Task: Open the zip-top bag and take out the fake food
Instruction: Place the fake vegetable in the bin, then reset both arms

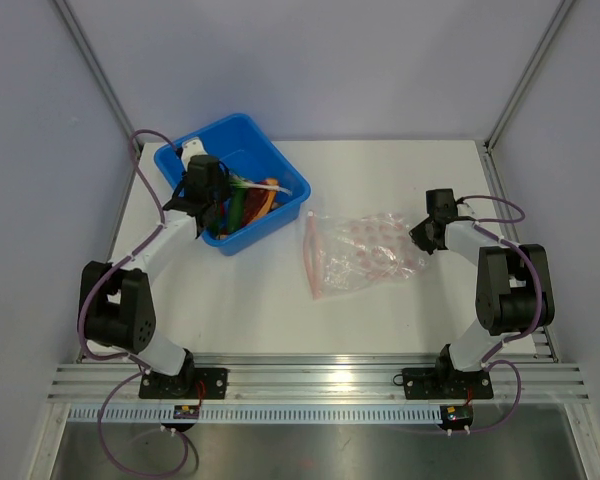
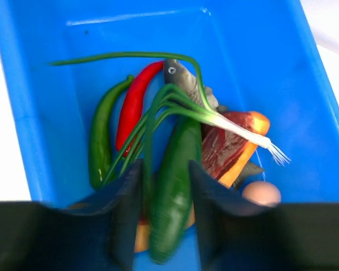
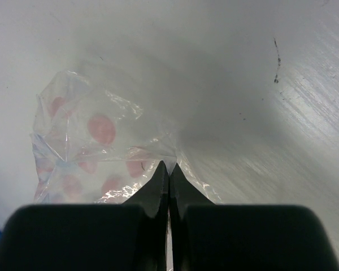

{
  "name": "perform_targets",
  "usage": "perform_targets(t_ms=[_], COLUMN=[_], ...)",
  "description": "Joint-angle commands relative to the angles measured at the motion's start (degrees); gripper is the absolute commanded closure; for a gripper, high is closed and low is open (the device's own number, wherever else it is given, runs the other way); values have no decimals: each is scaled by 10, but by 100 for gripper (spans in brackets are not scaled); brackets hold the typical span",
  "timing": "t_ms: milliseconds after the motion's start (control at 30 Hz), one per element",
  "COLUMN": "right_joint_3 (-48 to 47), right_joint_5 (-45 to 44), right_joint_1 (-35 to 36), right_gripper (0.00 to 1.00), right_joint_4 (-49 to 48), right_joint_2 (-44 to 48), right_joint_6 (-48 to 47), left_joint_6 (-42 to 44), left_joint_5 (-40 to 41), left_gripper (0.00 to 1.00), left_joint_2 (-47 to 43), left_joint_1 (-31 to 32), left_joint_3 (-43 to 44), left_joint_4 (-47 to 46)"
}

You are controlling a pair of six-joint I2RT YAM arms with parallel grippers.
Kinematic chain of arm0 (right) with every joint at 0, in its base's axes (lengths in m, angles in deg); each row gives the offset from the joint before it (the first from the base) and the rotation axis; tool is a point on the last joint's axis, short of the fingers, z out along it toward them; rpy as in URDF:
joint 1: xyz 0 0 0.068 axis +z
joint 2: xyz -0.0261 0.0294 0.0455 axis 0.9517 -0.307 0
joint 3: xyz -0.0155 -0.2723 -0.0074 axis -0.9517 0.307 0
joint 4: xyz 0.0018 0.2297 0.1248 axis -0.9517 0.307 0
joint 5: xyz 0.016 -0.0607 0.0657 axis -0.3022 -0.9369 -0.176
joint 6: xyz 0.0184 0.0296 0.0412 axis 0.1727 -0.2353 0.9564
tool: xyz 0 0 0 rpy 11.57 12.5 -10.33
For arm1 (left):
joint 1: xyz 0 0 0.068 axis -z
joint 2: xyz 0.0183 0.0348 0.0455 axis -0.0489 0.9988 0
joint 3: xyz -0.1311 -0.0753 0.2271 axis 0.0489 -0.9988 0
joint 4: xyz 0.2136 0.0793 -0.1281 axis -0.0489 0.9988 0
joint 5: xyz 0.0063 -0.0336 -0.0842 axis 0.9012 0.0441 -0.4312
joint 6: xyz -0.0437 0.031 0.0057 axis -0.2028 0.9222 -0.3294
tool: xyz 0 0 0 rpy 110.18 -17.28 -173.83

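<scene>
Your left gripper (image 2: pixel 165 169) sits closest to the lens, its jaws spread with a green cucumber (image 2: pixel 172 220) lying between them; whether either finger touches it you cannot tell. That cucumber belongs to the fake food (image 2: pixel 214 141), heaped in the blue tub (image 2: pixel 34 113) with a red chili (image 2: pixel 134 101), a grey fish (image 2: pixel 178 73) and a spring onion (image 2: pixel 237 129). Expect these pieces to be light, hard and smooth, so take each across its middle, not at a tapering end. The zip-top bag (image 1: pixel 365 255) lies flat on the table (image 1: pixel 230 300) beside the tub, looking empty, its pinkish zip strip (image 1: pixel 311 262) toward the tub. Your right gripper (image 3: pixel 168 167) is pressed together at the bag's far corner; whether film is caught there you cannot tell. Treat the bag as limp, slippery and nearly weightless: the stiffer zip strip is likely your best hold.
</scene>
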Motion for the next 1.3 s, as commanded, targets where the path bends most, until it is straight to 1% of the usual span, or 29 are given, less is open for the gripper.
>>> perform_targets(t_ms=[0,33,67,167,200,233,267,333,367,433,467,500,567,600,667,700,733,867,967,1000,1033,1100,1133,1267], right_joint_3=[-5,-5,-8,-10,-12,-13,-16,-18,-18,-21,-23,-30,-41,-45,-60,-65,-68,-71,-59,-54,-49,-33,-30,-7], right_joint_5=[2,2,1,-5,1,7,13,10,7,1,-8,-20,-23,-19,-23,-21,-20,-25,-26,-33,-31,-15,-9,2], right_joint_1=[-3,-4,-4,-3,-3,-4,-3,-3,-3,-3,-4,-4,-3,-3,-2,-2,-2,18,40,58,63,68,68,69], right_gripper=[100,100,100,99,98,97,91,84,74,62,54,36,23,13,6,5,1,1,0,0,1,1,1,0], right_joint_4=[-10,-10,-8,-3,-4,-7,-7,-4,-3,2,8,19,31,40,63,69,72,87,95,96,93,93,96,115], right_joint_2=[13,12,12,14,15,18,20,35,41,63,72,79,97,105,110,117,122,176,248,286,307,358,372,435], right_joint_6=[-9,-10,-12,-13,-16,-20,-23,-34,-38,-49,-53,-63,-67,-76,-80,-87,-93,-126,-154,-166,-172,-178,-181,-186], left_joint_6=[-22,-22,-21,-24,-25,-26,-30,-31,-32,-31,-33,-33,-38,-40,-46,-48,-51,-57,-59,-60,-65,-68,-72,-77], left_joint_5=[-61,-65,-75,-89,-89,-91,-99,-102,-106,-109,-115,-118,-129,-133,-148,-154,-163,-192,-221,-227,-236,-242,-244,-253], left_gripper=[50,43,33,21,10,2,1,1,1,1,1,1,1,1,1,1,1,1,1,1,1,1,1,1], left_joint_2=[-4,-7,-18,-38,-57,-65,-74,-101,-112,-142,-150,-158,-178,-186,-204,-210,-216,-253,-303,-337,-352,-383,-409,-469], left_joint_1=[-11,-11,-11,-11,-11,-11,-11,-11,-11,-11,-11,-11,-11,-11,-11,-11,-11,-11,-11,-11,-11,-10,-10,-8], left_joint_3=[-7,-8,-11,-17,-18,-22,-25,-22,-23,-26,-29,-31,-34,-36,-48,-54,-61,-87,-116,-137,-148,-169,-175,-212], left_joint_4=[-49,-49,-51,-49,-48,-49,-48,-33,-28,-17,-13,-8,10,19,19,18,21,29,16,6,3,3,7,19])
